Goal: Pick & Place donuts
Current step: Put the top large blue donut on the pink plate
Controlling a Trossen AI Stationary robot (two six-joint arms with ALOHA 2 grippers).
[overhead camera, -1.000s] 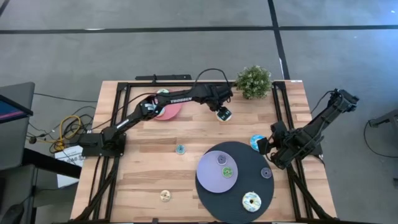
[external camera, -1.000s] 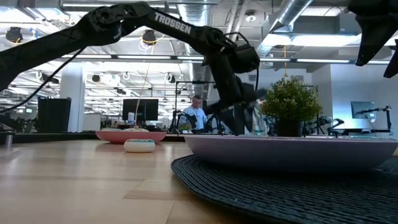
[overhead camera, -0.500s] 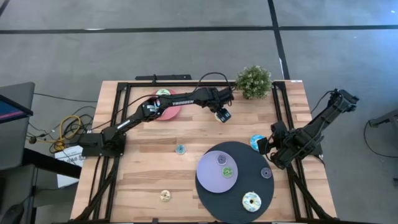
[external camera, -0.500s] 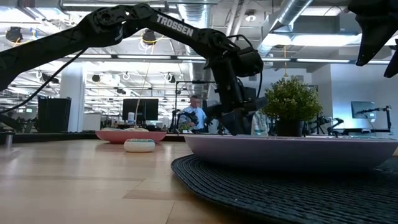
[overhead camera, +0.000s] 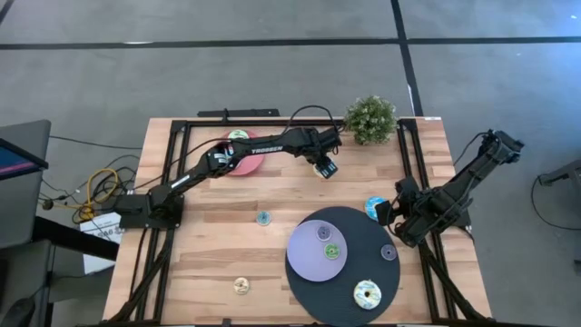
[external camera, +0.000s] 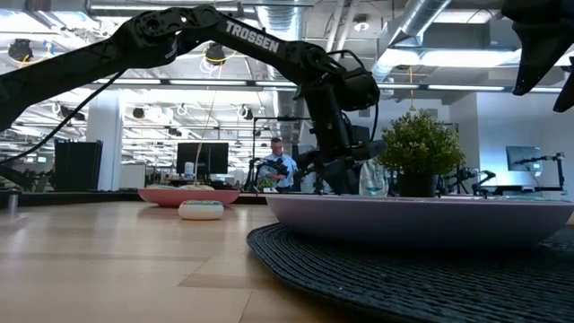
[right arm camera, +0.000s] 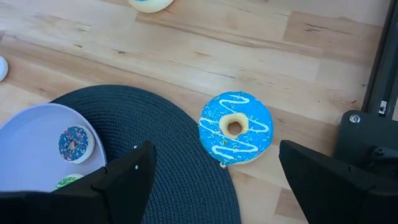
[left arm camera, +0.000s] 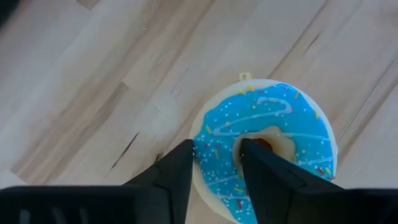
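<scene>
A blue-iced donut (left arm camera: pixel 267 149) is being pinched by the left end effector (overhead camera: pixel 325 167) at upper centre; several donuts remain scattered; the right end effector (overhead camera: pixel 397 211) is spread.

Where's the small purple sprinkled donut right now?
In the high view the small purple sprinkled donut lies on the round lavender plate, right of the table's centre, just above the small green donut that shares the plate.

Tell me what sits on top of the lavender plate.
On the lavender plate lie two small donuts: a purple donut and a green donut. The right wrist view shows the purple one fully; the right hand covers most of the green one there.
</scene>
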